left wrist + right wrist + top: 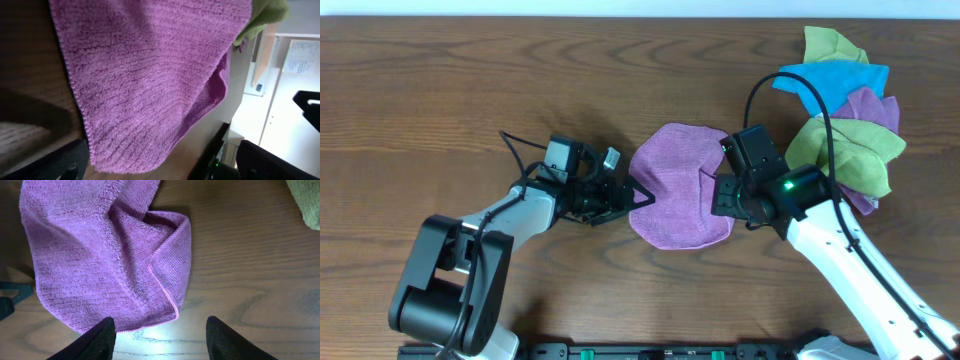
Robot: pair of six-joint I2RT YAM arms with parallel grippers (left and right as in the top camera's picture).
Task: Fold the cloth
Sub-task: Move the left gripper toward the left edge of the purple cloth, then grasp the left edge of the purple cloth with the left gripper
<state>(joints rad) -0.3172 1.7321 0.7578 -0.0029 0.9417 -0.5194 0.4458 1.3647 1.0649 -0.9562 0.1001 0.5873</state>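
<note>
Now | table [470,80]: lilac cloth [675,190] lies rumpled mid-table, one corner flopped over | soft, light, limp terry, likely to sag; pinch at hem corners | left pincer [642,196] apart beside cloth edge | right pincer [161,330] apart, empty, over hem

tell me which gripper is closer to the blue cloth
Right. The right gripper sits at the lilac cloth's right edge, just below-left of the blue cloth. The left gripper is at the lilac cloth's opposite, left edge, farther away.
</note>
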